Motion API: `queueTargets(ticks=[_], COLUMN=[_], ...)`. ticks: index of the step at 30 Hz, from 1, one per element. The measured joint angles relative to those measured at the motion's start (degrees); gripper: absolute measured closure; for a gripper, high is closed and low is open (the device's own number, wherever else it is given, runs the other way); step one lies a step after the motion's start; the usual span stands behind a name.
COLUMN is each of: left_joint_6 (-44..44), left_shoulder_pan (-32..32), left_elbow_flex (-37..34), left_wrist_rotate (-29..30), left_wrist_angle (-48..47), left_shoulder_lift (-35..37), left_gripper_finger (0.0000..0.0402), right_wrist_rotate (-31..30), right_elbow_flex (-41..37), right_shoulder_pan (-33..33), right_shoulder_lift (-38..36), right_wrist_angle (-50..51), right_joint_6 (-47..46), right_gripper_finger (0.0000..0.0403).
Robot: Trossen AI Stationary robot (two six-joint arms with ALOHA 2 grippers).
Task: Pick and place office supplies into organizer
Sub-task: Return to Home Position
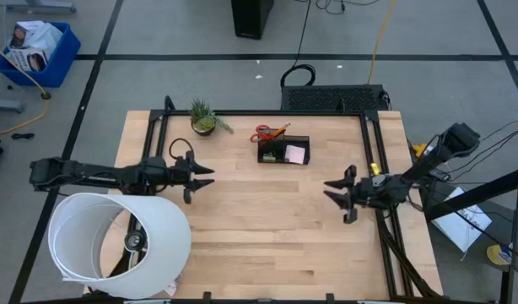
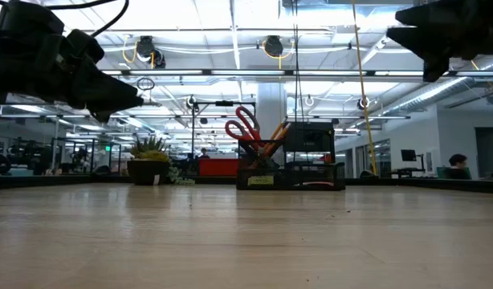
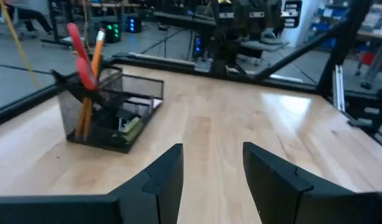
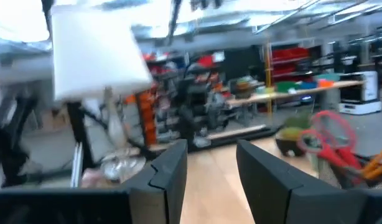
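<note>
On the wooden table [image 1: 242,228], near its far edge and about in the middle, the organizer [image 1: 283,150], standing upright. Holds in the taller compartment the red-handled scissors [image 1: 261,133], handles up, with orange pencils [image 1: 278,131] leaning just beside them. Has in the lower part the pink sticky-note pad [image 1: 296,154] and, as seen in the left wrist view, a small yellow-green piece [image 3: 130,127] lying against the wall.

To the left of the organizer and nearer to the front, well apart from it, the left gripper [image 1: 210,176]. Hangs above the table, not touching it, and points toward the middle. Jaws partly open, with nothing between the fingers [image 3: 166,180].

On the right side of the table, near the right rail, the right gripper [image 1: 328,188]. Also hangs above the wood and points toward the middle, facing the other arm. Jaws only partly open here too, fingers [image 4: 169,174] empty.

Left of the organizer, at the far edge, a small potted plant [image 1: 203,118]. Over the near left corner, a large white cylinder [image 1: 116,245], well apart from the organizer.
</note>
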State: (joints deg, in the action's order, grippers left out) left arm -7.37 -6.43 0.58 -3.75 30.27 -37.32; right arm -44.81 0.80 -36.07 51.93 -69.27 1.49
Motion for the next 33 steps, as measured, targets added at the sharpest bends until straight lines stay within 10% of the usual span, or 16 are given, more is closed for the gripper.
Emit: queueTargets(ticks=[5,10,33], left_joint_6=[-2.84,-3.51,2.34], left_shoulder_pan=[-2.57,-5.29,-18.87], left_elbow_flex=[0.00,0.05,1.57], left_wrist_rotate=[-1.13,-11.42,-25.05], left_wrist_angle=[-2.20,-1.48,-8.55], left_shoulder_lift=[4.59,6.11,7.46], left_gripper_finger=[0.0231,0.0231,0.0231], right_wrist_rotate=[-9.27,1.45,10.23], right_elbow_flex=[0.04,0.06,0.26], right_shoulder_pan=[-1.78,-1.17,5.64], right_shoulder_lift=[-9.00,-17.15,-51.79], right_wrist_angle=[3.57,8.28,63.00], right_joint_6=[2.63,6.17,-10.79], right_gripper_finger=[0.0271,0.0271,0.0270])
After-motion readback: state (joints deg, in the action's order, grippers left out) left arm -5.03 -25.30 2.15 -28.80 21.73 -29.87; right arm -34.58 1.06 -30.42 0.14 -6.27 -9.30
